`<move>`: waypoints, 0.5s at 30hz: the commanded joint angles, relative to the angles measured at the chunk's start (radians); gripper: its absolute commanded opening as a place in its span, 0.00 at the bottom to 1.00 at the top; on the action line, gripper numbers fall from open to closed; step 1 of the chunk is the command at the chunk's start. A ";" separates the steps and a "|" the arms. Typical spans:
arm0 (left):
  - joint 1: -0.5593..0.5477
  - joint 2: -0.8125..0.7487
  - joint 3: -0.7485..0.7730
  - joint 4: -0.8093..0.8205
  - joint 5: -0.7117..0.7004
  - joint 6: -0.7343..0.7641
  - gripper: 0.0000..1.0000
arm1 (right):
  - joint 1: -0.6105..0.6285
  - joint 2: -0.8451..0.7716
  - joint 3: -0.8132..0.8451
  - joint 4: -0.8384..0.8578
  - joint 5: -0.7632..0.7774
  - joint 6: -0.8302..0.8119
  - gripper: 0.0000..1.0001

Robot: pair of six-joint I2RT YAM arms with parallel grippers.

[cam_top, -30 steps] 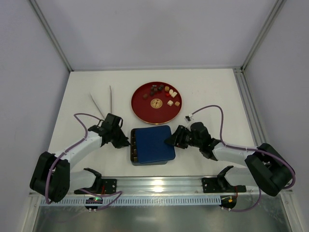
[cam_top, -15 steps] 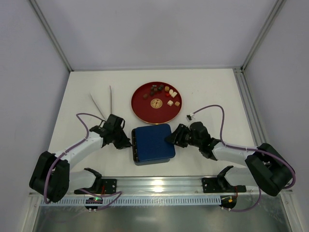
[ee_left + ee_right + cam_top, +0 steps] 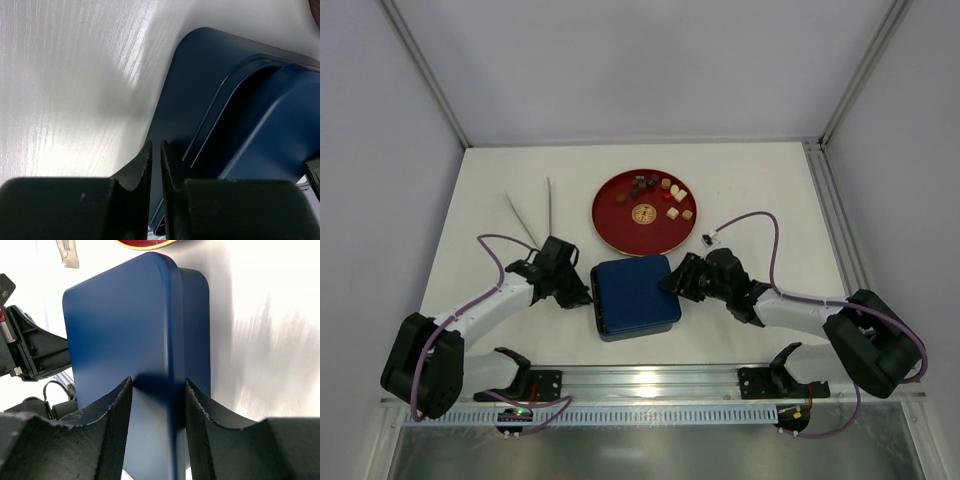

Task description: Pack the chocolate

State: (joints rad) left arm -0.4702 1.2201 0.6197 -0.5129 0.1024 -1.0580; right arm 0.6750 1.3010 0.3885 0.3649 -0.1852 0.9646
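Note:
The chocolate (image 3: 658,189) lies as small brown, cream and reddish pieces on the far part of a red plate (image 3: 612,225). A dark blue box stands between the arms with its square lid (image 3: 635,293) lying over it. My right gripper (image 3: 677,282) is part open at the lid's right edge; in the right wrist view the gripper (image 3: 157,385) straddles the lid (image 3: 115,325), with the box base (image 3: 197,330) showing beside it. My left gripper (image 3: 582,294) is shut and empty, and it (image 3: 155,150) rests against the box's left side (image 3: 195,85).
A flat gold emblem (image 3: 643,212) sits in the middle of the plate. Metal tweezers (image 3: 535,213) lie on the white table to the left of the plate. A metal rail (image 3: 650,378) runs along the near edge.
The lid has slid left over the box in my right gripper, narrowing the open strip at the box's left side. The left gripper has stayed against the box.

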 commanded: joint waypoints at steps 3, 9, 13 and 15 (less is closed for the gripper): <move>-0.012 -0.002 0.018 0.051 0.028 -0.005 0.10 | 0.044 0.015 0.072 -0.033 0.042 -0.044 0.45; -0.012 0.010 0.026 0.053 0.033 0.001 0.10 | 0.075 0.030 0.102 -0.083 0.075 -0.073 0.49; -0.012 0.016 0.034 0.054 0.036 0.006 0.10 | 0.087 0.027 0.110 -0.104 0.092 -0.082 0.50; -0.012 0.018 0.037 0.054 0.037 0.004 0.11 | 0.095 0.024 0.122 -0.116 0.104 -0.092 0.50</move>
State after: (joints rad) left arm -0.4702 1.2316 0.6197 -0.5148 0.0944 -1.0477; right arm 0.7368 1.3220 0.4694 0.2626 -0.0837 0.9005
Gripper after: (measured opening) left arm 0.105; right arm 0.497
